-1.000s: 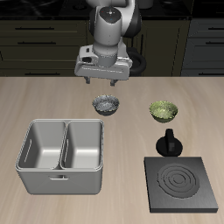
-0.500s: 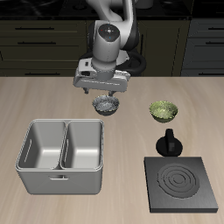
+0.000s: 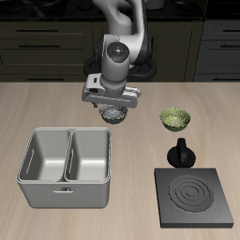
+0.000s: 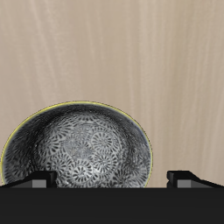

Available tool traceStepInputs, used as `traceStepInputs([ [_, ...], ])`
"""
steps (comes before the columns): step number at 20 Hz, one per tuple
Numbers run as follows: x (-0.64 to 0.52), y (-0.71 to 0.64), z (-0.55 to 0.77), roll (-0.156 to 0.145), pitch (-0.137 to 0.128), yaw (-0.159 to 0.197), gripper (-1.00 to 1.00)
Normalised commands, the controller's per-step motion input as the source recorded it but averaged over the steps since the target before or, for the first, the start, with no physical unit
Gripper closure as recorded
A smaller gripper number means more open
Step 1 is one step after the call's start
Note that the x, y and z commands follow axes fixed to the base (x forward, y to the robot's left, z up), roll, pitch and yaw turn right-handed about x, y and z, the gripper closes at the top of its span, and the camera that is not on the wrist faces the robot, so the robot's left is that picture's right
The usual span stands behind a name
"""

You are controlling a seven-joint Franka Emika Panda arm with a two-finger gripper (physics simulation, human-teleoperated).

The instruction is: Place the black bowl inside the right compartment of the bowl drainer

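Observation:
The black bowl stands on the wooden table behind the bowl drainer, a grey tub with two deep basins. My gripper hangs directly over the bowl, low, and hides part of it. In the wrist view the bowl shows its grey-white patterned inside close up. My gripper is open there; one fingertip is over the bowl's inside and the other is outside its rim, so one side of the rim lies between them. Nothing is held.
A yellow-green bowl sits beside the black bowl. Nearer the front edge lie a flat black stove plate and a small black knobbed object just behind it. Dark cabinets run behind the table.
My gripper has come down and slightly forward over the last second, from well above the black bowl to just over it. The bowl has not moved.

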Motion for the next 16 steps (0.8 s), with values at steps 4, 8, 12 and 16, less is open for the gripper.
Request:
traceStepInputs([
  [4, -0.18, 0.04, -0.23, 0.006, 0.036, -0.045, -1.0],
  [8, -0.08, -0.07, -0.25, -0.018, 0.037, -0.024, -1.0],
  [12, -0.12, -0.16, -0.2, -0.021, 0.024, -0.032, -1.0],
  [16, -0.09, -0.12, -0.17, -0.016, 0.025, -0.012, -1.0],
])
